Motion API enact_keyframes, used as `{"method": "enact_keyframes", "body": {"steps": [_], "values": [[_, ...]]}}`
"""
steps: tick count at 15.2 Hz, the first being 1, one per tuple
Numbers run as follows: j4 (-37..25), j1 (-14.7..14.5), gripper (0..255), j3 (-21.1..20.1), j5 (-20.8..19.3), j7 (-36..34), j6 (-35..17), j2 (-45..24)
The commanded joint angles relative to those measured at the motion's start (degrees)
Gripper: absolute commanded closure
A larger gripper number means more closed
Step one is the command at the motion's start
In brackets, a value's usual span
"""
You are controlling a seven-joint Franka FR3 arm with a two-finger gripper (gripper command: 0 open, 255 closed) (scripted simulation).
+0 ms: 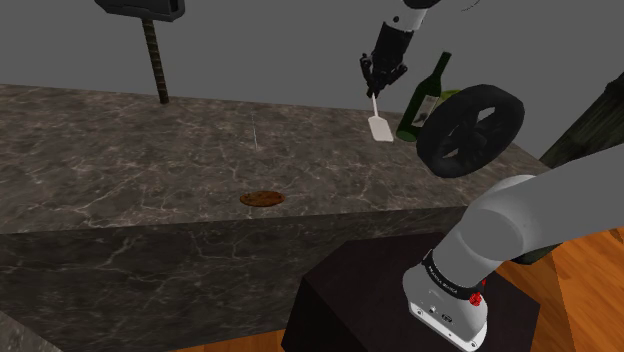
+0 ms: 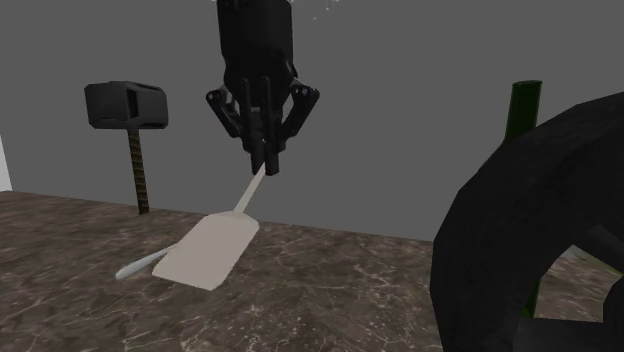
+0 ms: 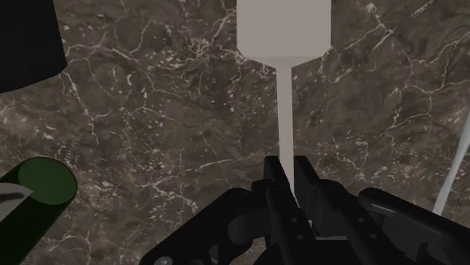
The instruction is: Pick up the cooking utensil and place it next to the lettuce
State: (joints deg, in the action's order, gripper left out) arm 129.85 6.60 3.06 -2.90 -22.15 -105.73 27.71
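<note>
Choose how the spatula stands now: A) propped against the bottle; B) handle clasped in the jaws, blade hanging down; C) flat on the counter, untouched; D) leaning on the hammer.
B: the jaws are shut on the thin handle of the spatula, and its blade hangs below them toward the counter.

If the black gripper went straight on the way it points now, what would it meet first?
The gripper points down at the dark veined stone countertop; the flat white spatula it holds would likely touch there first. The gap is unclear.
</note>
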Motion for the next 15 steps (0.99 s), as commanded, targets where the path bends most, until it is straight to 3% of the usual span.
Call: {"method": "enact_keyframes", "body": {"steps": [1, 15], "values": [[-1.54, 0.0, 255, -0.02, 0.03, 0.06, 1.61, 0.04], [-4.2, 6.31, 255, 14.17, -5.08, 18.35, 1.98, -1.07]]}}
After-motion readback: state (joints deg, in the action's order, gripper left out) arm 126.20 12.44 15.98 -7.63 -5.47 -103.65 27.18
